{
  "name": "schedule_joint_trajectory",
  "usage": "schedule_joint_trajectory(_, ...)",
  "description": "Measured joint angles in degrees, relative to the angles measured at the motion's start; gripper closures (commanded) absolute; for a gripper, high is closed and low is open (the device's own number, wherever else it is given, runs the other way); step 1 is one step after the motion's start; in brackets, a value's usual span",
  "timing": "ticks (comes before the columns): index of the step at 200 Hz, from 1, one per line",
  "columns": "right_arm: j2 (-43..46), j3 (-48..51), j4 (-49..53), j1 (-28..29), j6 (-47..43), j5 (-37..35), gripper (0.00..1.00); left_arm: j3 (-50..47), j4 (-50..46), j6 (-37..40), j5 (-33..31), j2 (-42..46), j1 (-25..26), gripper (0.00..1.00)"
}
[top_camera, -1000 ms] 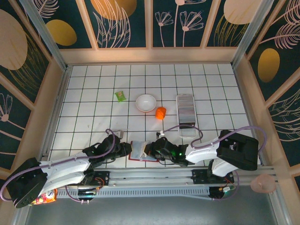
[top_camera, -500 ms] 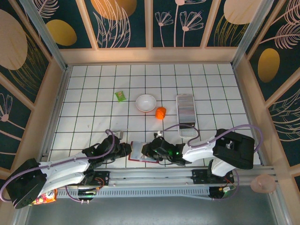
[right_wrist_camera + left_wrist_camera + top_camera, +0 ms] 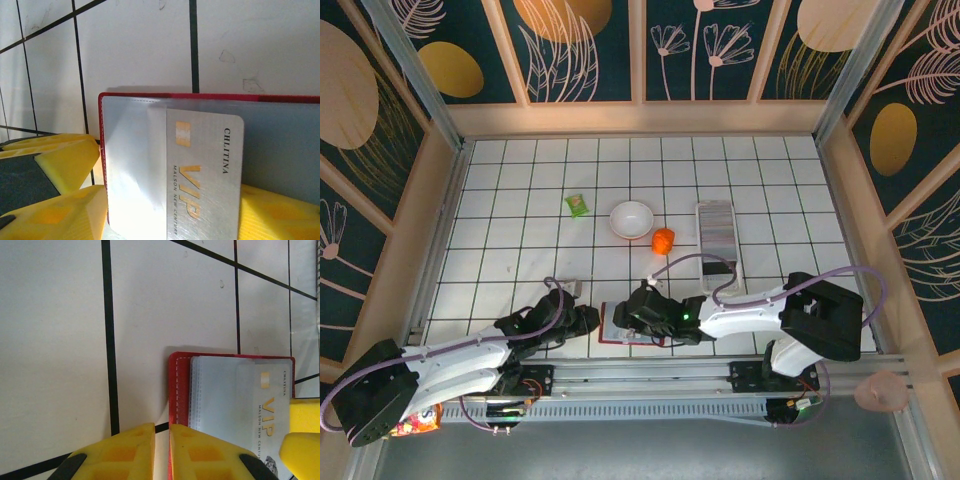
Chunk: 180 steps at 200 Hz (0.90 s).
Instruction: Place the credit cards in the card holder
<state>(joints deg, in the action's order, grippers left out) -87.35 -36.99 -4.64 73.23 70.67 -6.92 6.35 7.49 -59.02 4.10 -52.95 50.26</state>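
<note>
A silver card (image 3: pixel 205 165) stamped VIP lies partway under the clear sleeve (image 3: pixel 130 150) of the open red card holder (image 3: pixel 150 95) at the near edge of the table (image 3: pixel 520 200). The right gripper (image 3: pixel 165 220) stands with its jaws spread wide to either side of the card, clasping nothing. Over the past second that arm has stayed over the holder and its jaws, closed then, have parted. That reads as a release: the card appears delivered, though its lower end is out of frame and how deep it sits cannot be told. At the holder's left edge the left gripper (image 3: pixel 161 440) has its jaws drawn almost together, with only a thin slit of table between them and nothing seen in it. One finger lies over the red border, as if pinning the holder flat. The remaining credit cards (image 3: pixel 717 228) sit as a ribbed row in the clear tray (image 3: pixel 735 268) further back on the right, well apart from the holder. Most of the job is judged still ahead, with another grip further left on the holder the likely next call.
</note>
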Motion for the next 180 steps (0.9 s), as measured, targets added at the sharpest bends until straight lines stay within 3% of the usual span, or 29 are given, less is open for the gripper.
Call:
schedule_joint_trajectory(48, -0.44, -0.50, 2.34, 0.15, -1.18, -0.59, 0.56, -0.04, 0.09, -0.17, 0.02, -0.22, 0.00, 0.86)
schedule_joint_trajectory(75, -2.69, -3.06, 3.43, 0.57, -2.05, -0.57, 0.56, -0.26, 0.48, -0.20, 0.15, -0.22, 0.00, 0.87)
schedule_joint_trajectory(150, -6.34, -10.84, 11.21, 1.97, -5.86, -3.17, 0.44, -0.70, 1.49, -0.61, 0.15, -0.20, 0.00, 0.87)
schedule_joint_trajectory(180, -5.42, -10.64, 14.21, 2.21, -5.62, -4.28, 0.54, -0.72, 1.77, -0.61, 0.20, -0.39, 0.00, 0.87)
